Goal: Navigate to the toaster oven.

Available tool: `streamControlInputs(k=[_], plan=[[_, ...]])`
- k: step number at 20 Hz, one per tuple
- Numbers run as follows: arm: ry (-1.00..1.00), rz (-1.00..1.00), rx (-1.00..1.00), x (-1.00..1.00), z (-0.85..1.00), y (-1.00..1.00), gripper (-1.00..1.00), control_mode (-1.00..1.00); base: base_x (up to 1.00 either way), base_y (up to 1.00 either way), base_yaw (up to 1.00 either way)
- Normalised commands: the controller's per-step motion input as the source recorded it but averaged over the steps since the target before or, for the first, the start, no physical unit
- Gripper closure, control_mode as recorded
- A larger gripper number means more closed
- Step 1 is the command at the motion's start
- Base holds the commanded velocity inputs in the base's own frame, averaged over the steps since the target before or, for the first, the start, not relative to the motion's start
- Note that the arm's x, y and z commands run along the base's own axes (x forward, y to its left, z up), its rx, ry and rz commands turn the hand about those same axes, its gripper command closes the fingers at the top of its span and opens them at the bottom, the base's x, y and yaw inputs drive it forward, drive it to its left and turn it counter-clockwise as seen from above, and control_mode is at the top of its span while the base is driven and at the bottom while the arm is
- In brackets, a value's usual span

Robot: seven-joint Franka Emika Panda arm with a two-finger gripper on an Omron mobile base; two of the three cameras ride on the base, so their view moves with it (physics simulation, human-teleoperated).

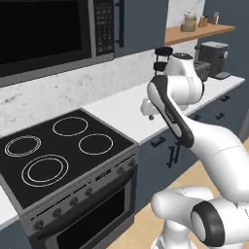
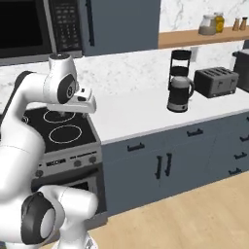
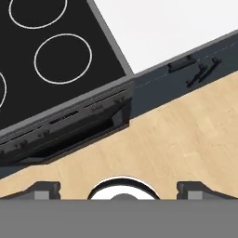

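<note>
You had even, bright, rendered light with soft edges and slight blur. The white counter (image 3: pixel 176 23) washed out nearly flat, the range's black cooktop (image 1: pixel 58 146) showed no glare, and shadows stayed faint under the cabinets.

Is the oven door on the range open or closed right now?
Closed. The range's oven door sits flush under the row of knobs in the left base view, and the hand view shows its front with no door swung out over the floor.
</note>
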Motion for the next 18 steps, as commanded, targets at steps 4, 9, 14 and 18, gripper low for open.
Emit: streamControlInputs(k=[4, 9, 14, 18], plan=[[0.00, 0.00, 0.00, 0.00, 0.00, 0.00, -1.00, 1.00, 0.14, -0.78, -0.47], [0.00, 0.00, 0.00, 0.00, 0.00, 0.00, -1.00, 1.00, 0.24, -0.86, -0.42], [0.00, 0.00, 0.00, 0.00, 0.00, 0.00, -1.00, 1.00, -0.01, -0.86, -0.18], [0.00, 0.00, 0.00, 0.00, 0.00, 0.00, -1.00, 1.00, -0.08, -0.84, -0.40]])
